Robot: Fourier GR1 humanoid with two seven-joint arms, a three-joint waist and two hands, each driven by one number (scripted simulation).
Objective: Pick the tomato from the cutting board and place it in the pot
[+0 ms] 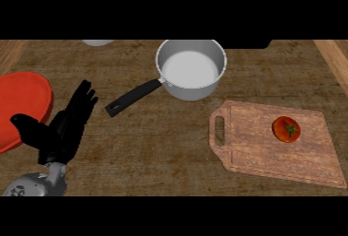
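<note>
Nothing is done yet: the tomato [286, 129] lies on the board [272, 159], the pot [191, 69] is unfilled, and the left hand [65, 126] is held spread.

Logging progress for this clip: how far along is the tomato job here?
Nothing looks done yet. The tomato lies on the cutting board, untouched, and the pot holds nothing. Nothing is in hand: the left hand rests open beside the red plate; the right hand is out of view. Picking up and placing remain.
</note>
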